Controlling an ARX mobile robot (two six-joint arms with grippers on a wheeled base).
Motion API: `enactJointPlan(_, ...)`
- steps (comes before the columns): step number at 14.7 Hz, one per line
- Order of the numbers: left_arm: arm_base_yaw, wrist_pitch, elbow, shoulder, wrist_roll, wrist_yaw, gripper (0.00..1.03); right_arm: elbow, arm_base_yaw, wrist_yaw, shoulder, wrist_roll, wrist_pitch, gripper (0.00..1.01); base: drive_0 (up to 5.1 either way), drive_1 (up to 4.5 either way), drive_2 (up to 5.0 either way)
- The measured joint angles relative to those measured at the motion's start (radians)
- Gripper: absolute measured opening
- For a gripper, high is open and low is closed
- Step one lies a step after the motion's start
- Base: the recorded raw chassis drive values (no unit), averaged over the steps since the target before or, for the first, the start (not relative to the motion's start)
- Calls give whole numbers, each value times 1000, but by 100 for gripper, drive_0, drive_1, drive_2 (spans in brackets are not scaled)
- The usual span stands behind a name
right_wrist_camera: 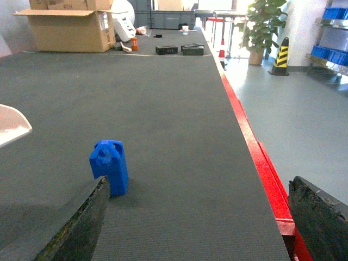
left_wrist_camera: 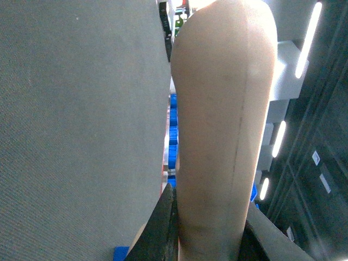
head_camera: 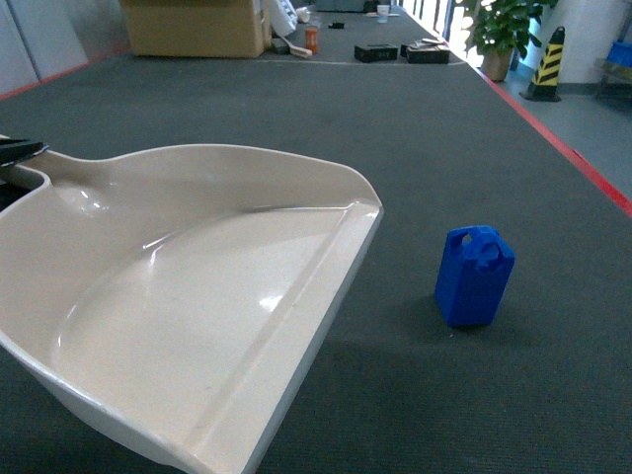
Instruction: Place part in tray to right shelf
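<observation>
The cream tray hangs tilted over the left of the grey table, its flat lip pointing right. My left gripper is shut on the tray's stub handle, with black fingers pressed on both sides of it. The small blue part stands upright on the table, a little to the right of the lip and not touching it. In the right wrist view the part sits just beyond the left finger of my right gripper, which is open and empty. The right shelf is partly in view.
The table's red edge runs along the right side, with floor beyond. At the far end are a cardboard box and black boxes. A potted plant and a striped bollard stand on the floor.
</observation>
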Motion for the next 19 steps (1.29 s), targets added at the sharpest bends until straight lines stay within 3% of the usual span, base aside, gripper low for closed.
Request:
enactJointPlan(1, 0, 0, 0, 0, 0, 0, 18, 32, 19, 54, 36, -14, -108, 98, 0, 0, 0)
enactJointPlan(2, 0, 0, 0, 0, 0, 0, 18, 60, 27, 86, 134, -21, -135, 98, 0, 0, 0)
enactJointPlan(5, 0, -1, 0, 2, 1, 0, 18, 97, 20, 62, 502, -29, 145, 98, 0, 0, 0)
enactJointPlan(7, 0, 0, 0, 2, 1, 1, 18, 169, 56, 44, 822, -33, 401, 98, 0, 0, 0)
enactJointPlan(9, 0, 0, 0, 2, 1, 0, 18, 269, 99, 20, 1077, -13, 540, 98, 0, 0, 0)
enactJointPlan(11, 0, 0, 0, 2, 1, 0, 18, 388, 138, -26, 1284, 33, 531, 98, 0, 0, 0)
enactJointPlan(15, 0, 0, 0, 2, 1, 1, 18, 580, 204, -18, 1529, 73, 528, 98, 0, 0, 0)
enactJointPlan(19, 0, 0, 0, 2, 1, 1, 18, 716, 238, -21, 1707, 114, 531, 98, 0, 0, 0)
